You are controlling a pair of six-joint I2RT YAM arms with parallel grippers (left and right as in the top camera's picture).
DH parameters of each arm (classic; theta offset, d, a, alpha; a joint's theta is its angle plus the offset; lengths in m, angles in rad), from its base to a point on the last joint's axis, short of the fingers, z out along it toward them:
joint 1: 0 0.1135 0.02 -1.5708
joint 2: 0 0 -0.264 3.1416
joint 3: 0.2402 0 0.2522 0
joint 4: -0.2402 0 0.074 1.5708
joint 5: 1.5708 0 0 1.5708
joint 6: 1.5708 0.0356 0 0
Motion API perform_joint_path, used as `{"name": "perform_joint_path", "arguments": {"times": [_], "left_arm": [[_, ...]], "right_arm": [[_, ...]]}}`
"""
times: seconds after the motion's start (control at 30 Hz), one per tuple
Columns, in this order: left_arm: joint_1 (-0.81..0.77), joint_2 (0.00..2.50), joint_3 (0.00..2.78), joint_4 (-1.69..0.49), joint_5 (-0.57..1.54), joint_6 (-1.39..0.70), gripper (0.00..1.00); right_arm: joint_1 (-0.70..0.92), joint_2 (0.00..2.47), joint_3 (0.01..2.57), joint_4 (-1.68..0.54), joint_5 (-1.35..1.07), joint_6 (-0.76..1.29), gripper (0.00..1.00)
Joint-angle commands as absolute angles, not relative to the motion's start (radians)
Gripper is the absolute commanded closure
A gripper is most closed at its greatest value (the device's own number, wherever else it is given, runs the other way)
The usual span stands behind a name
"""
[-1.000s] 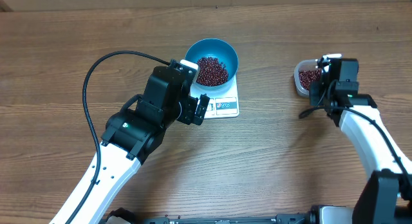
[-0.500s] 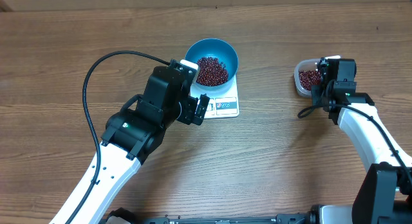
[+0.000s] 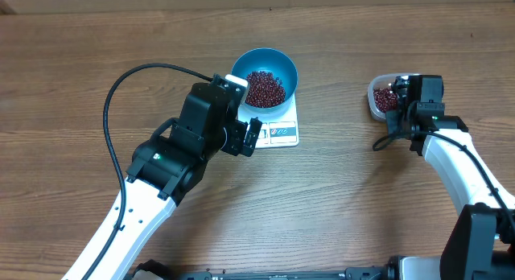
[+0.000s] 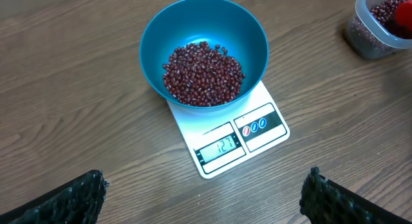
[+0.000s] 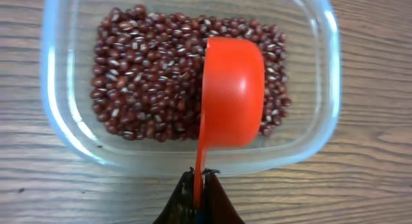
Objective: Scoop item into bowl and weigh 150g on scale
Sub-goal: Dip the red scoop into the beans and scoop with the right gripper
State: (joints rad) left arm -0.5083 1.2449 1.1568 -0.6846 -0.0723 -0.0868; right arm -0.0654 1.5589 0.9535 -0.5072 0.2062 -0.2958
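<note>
Presently we find the beans point(image 4: 205, 73) heaped in the blue bowl point(image 4: 193, 21) atop the scale point(image 4: 188, 127). Left jaws stand wide, empty, near the scale. Right jaws pinch a red scoop point(image 5: 232, 89) by its handle over the clear tub point(image 5: 61, 76).

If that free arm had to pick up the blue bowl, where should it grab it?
Probably by the rim of the blue bowl, straight down from above, one finger inside, one outside. The round bowl looks too wide to span, but its thin edge stands bare above the beans heaped low inside.
</note>
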Motion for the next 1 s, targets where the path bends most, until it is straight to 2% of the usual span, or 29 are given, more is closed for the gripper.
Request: {"name": "perform_joint_path", "arguments": {"times": [0.0,0.5,0.8,0.97], "left_arm": [[-0.504,1.249,1.181,-0.683,-0.081,-0.082,0.00],[-0.504,1.249,1.181,-0.683,-0.081,-0.082,0.01],[-0.504,1.249,1.181,-0.683,-0.081,-0.082,0.01],[-0.504,1.249,1.181,-0.683,-0.081,-0.082,0.01]], "right_arm": [[-0.068,1.565,0.955,-0.529,0.086,-0.295,0.96],[-0.069,1.565,0.955,-0.527,-0.135,-0.294,0.96],[-0.082,1.565,0.955,-0.502,-0.168,-0.198,0.96],[-0.130,1.565,0.955,-0.494,-0.263,-0.179,0.96]]}}
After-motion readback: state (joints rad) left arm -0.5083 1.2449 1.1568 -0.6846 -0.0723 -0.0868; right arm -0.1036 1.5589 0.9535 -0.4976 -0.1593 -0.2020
